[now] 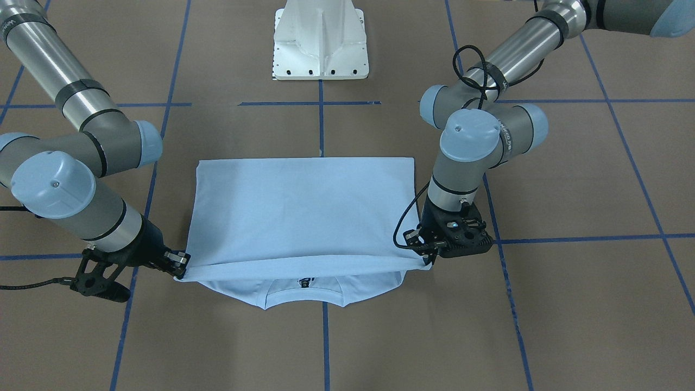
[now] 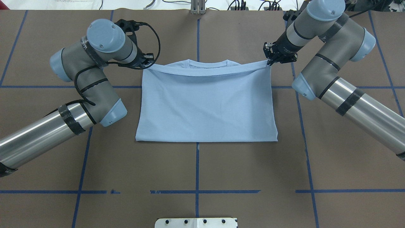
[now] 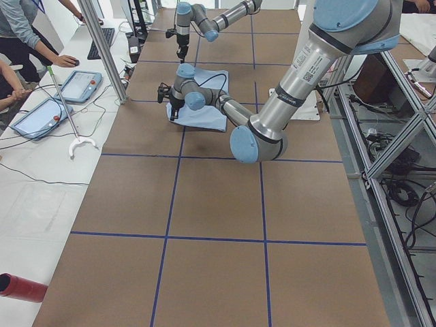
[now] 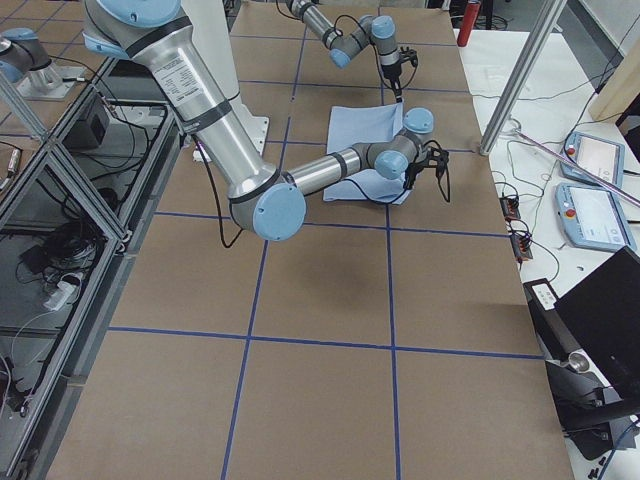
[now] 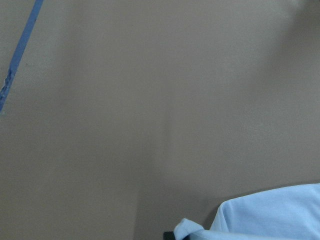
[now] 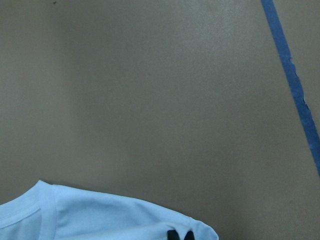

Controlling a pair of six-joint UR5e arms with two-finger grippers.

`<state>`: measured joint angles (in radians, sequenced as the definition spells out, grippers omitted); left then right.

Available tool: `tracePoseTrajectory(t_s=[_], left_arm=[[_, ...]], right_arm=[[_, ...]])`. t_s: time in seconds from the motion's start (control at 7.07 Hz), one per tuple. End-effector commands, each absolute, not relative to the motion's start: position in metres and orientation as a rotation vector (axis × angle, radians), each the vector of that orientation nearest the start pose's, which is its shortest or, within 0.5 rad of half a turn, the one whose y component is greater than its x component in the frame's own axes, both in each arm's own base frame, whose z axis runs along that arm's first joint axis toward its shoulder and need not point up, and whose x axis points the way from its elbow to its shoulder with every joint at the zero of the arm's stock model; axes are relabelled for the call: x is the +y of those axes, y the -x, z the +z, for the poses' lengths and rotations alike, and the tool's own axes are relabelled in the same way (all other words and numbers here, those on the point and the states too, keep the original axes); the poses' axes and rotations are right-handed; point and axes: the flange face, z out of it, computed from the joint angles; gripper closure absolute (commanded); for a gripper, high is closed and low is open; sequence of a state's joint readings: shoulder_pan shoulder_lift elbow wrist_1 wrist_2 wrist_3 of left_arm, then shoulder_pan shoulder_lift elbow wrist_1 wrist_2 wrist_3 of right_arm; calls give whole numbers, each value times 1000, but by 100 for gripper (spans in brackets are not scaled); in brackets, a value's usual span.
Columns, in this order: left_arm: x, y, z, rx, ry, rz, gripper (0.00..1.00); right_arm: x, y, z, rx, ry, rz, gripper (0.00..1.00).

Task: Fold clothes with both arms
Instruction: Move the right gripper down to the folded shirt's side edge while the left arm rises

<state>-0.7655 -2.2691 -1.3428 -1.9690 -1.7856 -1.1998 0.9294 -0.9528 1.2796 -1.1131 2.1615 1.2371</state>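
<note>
- Fold in hand: the light blue T-shirt [image 2: 205, 104] lies mid-worktop [image 2: 237, 167], doubled over, with its top layer laid across toward the collar [image 2: 208, 63].
- The left gripper [image 2: 145, 62] sits at one far corner of that top layer, jaws pinching the fabric edge. Its wrist view shows a tuft of cloth bunched at a dark fingertip.
- The right gripper [image 2: 271, 60] mirrors it at the other corner, jaws likewise clamped on the edge.
- Between them the edge runs as a taut, slightly sagging line just short of the collar. The collar peeks out beyond it, and the neck label [image 1: 305, 281] shows from the front.
- My read: this is the lay-down of the bottom-to-top fold, and it is nearly finished.
- The next move calls for both grippers to let go where they are, at the same moment. That way the layer settles flat with no skewed corner.
- The fabric is thin, so a snag on a fingertip at release could drag a corner back.
</note>
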Motion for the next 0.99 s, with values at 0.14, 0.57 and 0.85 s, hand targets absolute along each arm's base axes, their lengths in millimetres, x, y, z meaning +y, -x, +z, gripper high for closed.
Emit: tracePoseTrajectory(t_s=[0.14,0.57,0.85], left_arm=[[-609,-471,296,839,-301,-273,0],[-608,-469,291,843,-306,-272,0],[-602,-460,279,864,-320,-275,0]], right_arm=[[-641,392,368,-951,2,306,0],[-615,390,343,-1002,-19,279,0],[-508,397,359,-1007,-22,233,0]])
